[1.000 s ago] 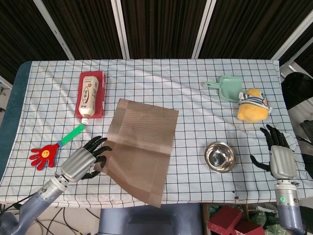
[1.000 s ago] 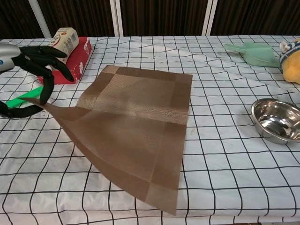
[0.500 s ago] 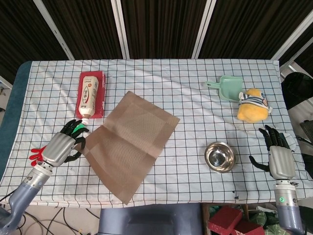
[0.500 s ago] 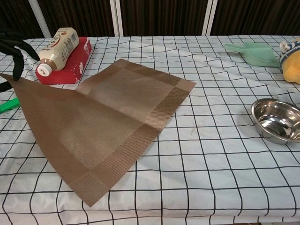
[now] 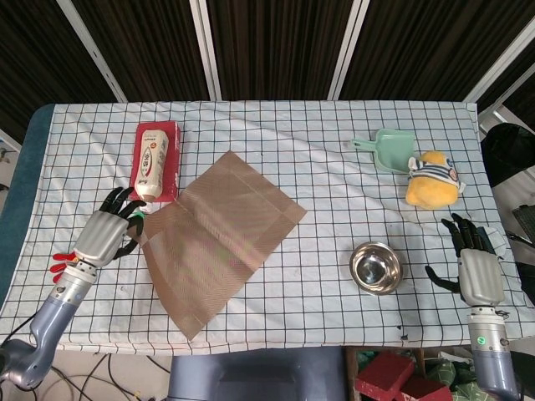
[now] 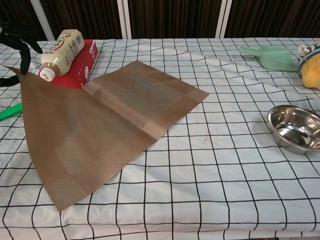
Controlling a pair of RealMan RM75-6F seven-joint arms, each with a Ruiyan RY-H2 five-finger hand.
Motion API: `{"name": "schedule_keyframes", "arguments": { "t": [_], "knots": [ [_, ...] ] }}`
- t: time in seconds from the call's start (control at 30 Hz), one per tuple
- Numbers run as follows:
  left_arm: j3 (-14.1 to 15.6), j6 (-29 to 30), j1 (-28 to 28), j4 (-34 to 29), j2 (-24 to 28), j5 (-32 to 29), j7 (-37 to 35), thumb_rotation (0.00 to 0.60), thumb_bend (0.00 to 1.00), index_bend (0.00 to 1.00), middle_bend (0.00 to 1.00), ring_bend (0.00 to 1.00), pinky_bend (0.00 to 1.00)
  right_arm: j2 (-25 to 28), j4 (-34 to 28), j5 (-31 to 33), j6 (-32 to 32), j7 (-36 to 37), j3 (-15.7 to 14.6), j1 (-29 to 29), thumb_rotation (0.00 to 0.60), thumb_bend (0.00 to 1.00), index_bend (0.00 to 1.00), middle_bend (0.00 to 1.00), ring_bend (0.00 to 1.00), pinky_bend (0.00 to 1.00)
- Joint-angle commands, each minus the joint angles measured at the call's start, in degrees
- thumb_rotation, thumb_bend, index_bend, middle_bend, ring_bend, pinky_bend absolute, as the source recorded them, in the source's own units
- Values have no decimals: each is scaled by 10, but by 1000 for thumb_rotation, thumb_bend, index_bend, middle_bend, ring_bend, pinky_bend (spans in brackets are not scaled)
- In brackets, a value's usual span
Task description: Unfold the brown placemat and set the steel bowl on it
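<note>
The left hand (image 5: 107, 233) pinches a raised corner of the woven brown placemat (image 5: 219, 236), which should be lowered flat left of the round steel bowl (image 5: 376, 267); beyond the bowl, the right hand (image 5: 473, 266) is released

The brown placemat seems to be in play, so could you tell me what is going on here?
The robot's left hand pinches a corner of the brown woven placemat, which lies opened out but with that corner lifted. The round steel bowl sits on the checked tablecloth right of the mat. The right hand hovers open beside it.
</note>
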Motion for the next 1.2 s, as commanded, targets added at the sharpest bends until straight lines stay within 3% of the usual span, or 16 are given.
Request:
{"name": "schedule_keyframes", "arguments": {
  "t": [0.03,0.37,0.57,0.63,0.73,1.03,1.2],
  "knots": [
    [-12,-2,-4,12,-12,-12,15,600,402,694,243,37,67,0,0,0,-1,0,0,0,600,182,139,36,26,161],
    [-41,-3,-4,42,-39,-55,45,600,388,661,241,37,59,2,-2,0,-3,1,0,1,600,181,139,37,26,161],
    [-41,-4,3,37,-34,-60,37,600,251,554,207,35,34,3,-4,0,-3,1,0,1,600,181,139,37,26,161],
    [-38,-5,7,34,-27,-58,34,600,148,467,180,31,21,4,-5,1,-4,2,0,2,600,181,139,36,26,161],
    [-34,-5,12,27,-16,-56,28,600,67,339,146,27,16,4,-6,1,-4,1,0,2,600,181,139,37,25,161],
    [-35,32,47,-30,24,-55,-18,600,60,235,116,1,0,8,-11,-4,-4,-2,0,4,600,142,149,37,26,161],
    [-29,96,87,-98,53,-36,-34,600,60,205,105,1,0,15,-27,-21,1,-18,-2,8,600,110,160,37,26,161]
  ]
}}
